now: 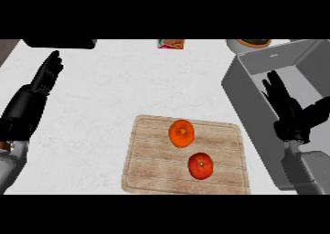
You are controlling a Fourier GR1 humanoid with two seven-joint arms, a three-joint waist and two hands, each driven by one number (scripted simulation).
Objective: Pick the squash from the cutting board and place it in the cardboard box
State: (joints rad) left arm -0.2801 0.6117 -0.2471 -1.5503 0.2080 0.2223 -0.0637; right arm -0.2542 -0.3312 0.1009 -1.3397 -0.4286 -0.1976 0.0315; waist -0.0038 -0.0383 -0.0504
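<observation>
Orange squash (181, 133) lies on cutting board (147, 173), red tomato (200, 166) just beside. Right hand (289, 109) over grey box (243, 75), fingers straight, spread, empty. Left hand (47, 73) rests open at far left, fingers up.

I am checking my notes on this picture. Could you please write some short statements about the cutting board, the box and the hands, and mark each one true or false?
1. Two round items lie on the cutting board: an orange one and a red one. True.
2. The right hand holds the orange item. False: it is open above the box, holding nothing.
3. The box stands to the right of the board. True.
4. The left hand rests on the board. False: it is open near the left edge, away from the board.
</observation>
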